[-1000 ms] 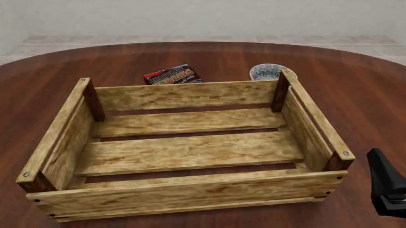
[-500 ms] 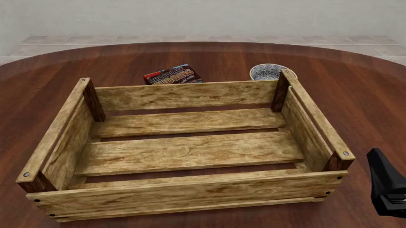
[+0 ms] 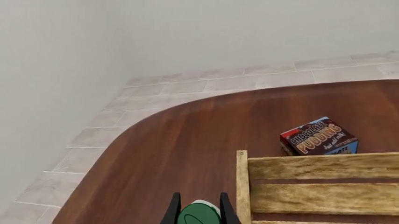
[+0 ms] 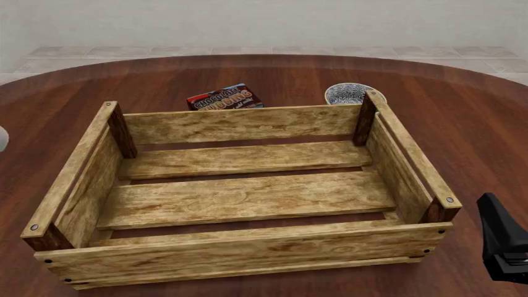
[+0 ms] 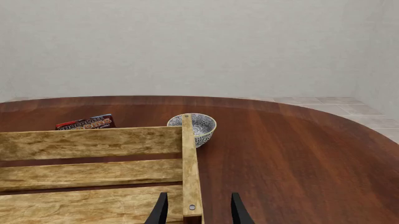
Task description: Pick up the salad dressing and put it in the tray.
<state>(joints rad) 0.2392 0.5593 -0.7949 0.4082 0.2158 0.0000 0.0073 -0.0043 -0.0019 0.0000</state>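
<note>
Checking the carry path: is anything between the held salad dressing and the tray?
Only the tray's own near side wall. The left hand grips the salad dressing just outside that wall; the pudding box sits beyond the tray, off the path.

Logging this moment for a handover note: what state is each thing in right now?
salad dressing: gripped at its green cap, outside the tray.
left claw: shut on the salad dressing.
right claw: open, holding nothing.
tray: upright, nothing inside.
pudding box: on the table behind the tray.
bowl: upright behind the tray's far right corner.
</note>
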